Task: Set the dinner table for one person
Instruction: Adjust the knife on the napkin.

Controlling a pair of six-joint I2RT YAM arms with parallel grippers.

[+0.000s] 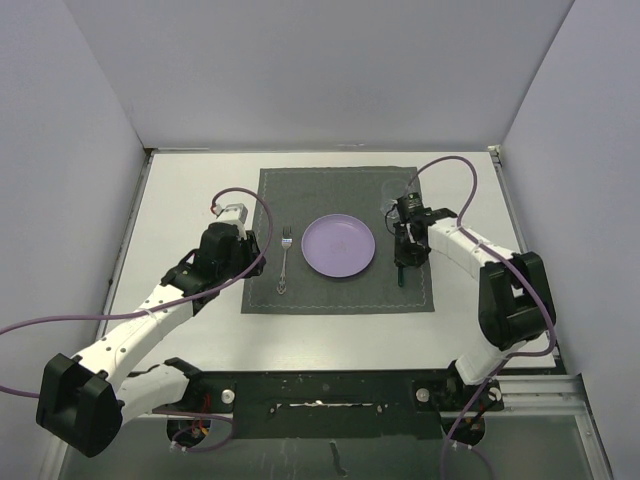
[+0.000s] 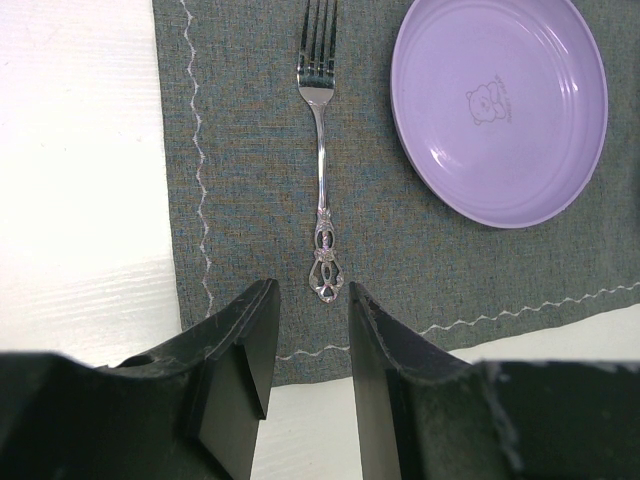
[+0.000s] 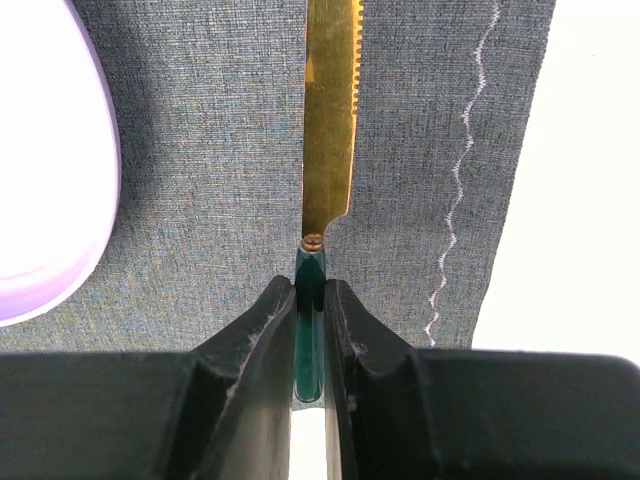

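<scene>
Under everything, the dinner table: white, smooth, reaching from near edge to far edge and out to both sides. Nearest on the left, the left gripper, up above the near left corner of the dark grey placemat and aimed toward the far edge. Fingers moderately parted with a clear gap between them, nothing held. Bare white tabletop just below and to the left of those fingers, showing past the cloth's near and left borders. Just beyond the fingertips and apart from them, the ornate handle end of a silver fork, lying flat on the cloth with tines toward the far edge. Right of the fork, near but not touching, a purple plate at the middle of the cloth. Over on the right, the right gripper, low over the cloth's right strip, clamped tight on the dark green handle of a knife. Gold serrated blade straight out toward the far edge, beside the plate's right rim without touching it; resting on the cloth or held just above it, impossible to tell. White tabletop again to the right of this gripper, past the zigzag-stitched border, toward the right edge.
</scene>
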